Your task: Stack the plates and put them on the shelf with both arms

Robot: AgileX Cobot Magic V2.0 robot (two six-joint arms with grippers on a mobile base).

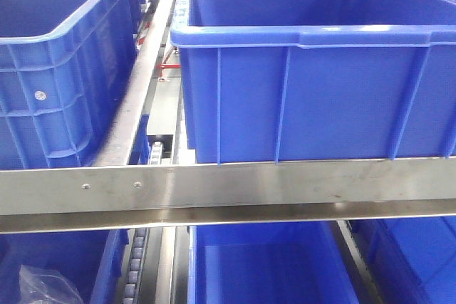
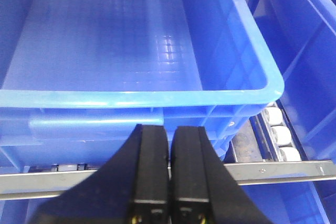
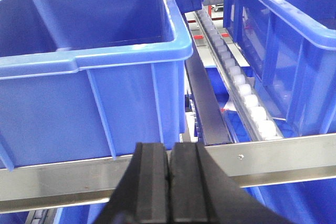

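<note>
Step in hand: judged as the outset or an idle pose; neither arm carries anything.
Left gripper [image 2: 168, 171]: jaws clenched together, grasping nothing, poised in front of a blue bin [image 2: 157, 98], below the rim.
Right gripper [image 3: 169, 182]: jaws clenched, empty, facing a steel rail [image 3: 294, 153].
Plates: in none of the 3 views; whereabouts unknown.
Next move: locate both plates, then part the jaws.
Hidden: lower bin [image 1: 263, 261] interiors cut off; roller track [image 3: 247, 95] partly occluded.
</note>
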